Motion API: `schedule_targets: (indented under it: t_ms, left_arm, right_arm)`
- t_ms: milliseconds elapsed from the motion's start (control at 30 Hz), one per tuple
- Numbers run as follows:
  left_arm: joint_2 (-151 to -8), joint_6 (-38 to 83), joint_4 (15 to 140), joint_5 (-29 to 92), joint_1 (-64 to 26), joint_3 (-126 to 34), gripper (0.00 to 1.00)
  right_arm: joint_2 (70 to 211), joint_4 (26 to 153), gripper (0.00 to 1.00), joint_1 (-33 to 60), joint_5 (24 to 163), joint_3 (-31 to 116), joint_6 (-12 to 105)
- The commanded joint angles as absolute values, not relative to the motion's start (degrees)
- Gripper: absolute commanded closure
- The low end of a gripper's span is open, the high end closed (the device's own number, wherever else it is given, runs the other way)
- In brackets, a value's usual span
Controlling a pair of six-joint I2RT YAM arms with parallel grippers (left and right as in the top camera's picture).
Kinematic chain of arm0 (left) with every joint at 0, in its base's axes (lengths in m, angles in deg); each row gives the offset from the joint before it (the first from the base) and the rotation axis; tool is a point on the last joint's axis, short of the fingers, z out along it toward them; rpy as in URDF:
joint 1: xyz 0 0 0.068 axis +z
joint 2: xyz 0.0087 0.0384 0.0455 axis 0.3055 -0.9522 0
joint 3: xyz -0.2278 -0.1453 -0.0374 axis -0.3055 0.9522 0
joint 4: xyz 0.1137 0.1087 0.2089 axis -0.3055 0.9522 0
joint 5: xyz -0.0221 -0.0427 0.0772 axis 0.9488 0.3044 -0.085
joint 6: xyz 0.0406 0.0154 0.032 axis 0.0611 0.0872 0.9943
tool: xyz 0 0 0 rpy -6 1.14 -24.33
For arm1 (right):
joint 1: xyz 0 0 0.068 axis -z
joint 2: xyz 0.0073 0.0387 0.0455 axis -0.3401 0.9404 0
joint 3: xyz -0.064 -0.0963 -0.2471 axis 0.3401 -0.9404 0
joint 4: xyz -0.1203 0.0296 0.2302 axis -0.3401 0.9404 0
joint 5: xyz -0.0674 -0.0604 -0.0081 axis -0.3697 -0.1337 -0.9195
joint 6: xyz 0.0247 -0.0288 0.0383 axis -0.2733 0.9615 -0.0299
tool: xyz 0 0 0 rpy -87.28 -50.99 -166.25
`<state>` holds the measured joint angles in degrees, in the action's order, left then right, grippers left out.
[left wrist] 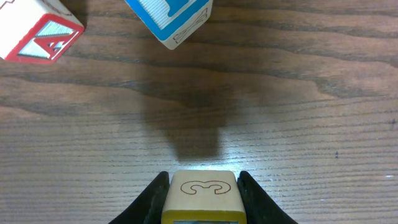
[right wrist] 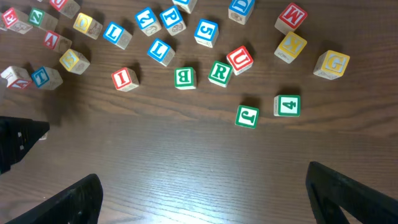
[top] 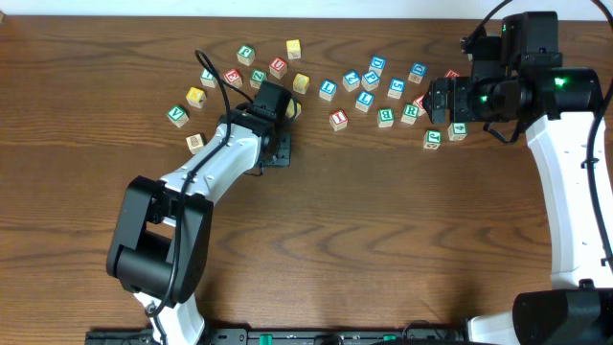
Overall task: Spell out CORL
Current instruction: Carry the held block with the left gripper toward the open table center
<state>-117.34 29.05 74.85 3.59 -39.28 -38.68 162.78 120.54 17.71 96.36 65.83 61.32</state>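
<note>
None of CORL is laid out yet: the letter blocks point(top: 329, 89) lie scattered on the far tabletop point(top: 383, 240). The left gripper point(left wrist: 203, 178) is clamped on a yellow block point(left wrist: 200, 194). The right gripper point(right wrist: 202, 177) hangs wide open and empty above the table near the green J block point(right wrist: 219, 72).

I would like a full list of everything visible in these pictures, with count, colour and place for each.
table: one, brown wood, under everything.
letter blocks: about two dozen, red, blue, green or yellow faces, scattered along the far side.
J block and 4 block: two, green, at the scatter's near edge.
held block: one, pale wood, outlined 3, in the left end effector.
left arm, right arm: two, white and black, reaching from the near edge.
left end effector: black, shut on the held block.
right end effector: black, open, above the table.
</note>
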Motion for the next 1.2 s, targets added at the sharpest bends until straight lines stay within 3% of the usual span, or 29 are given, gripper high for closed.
schedule_targets:
  t_ms: [0, 867, 1167]
  left_arm:
    - [-118.02, 31.50, 74.80, 3.70, -39.41, -38.22, 0.70]
    - [-120.33, 25.44, 75.59, 9.34, -39.57, -40.95, 0.72]
    - [-120.33, 28.68, 75.70, 9.86, -41.80, -41.00, 0.71]
  right_arm:
    - [163.29, 120.67, 0.01, 17.53, 96.77, 66.73, 61.69]
    - [163.29, 121.26, 0.01, 17.53, 96.75, 66.73, 61.71]
    - [163.29, 121.41, 0.01, 17.53, 96.75, 66.73, 61.69]
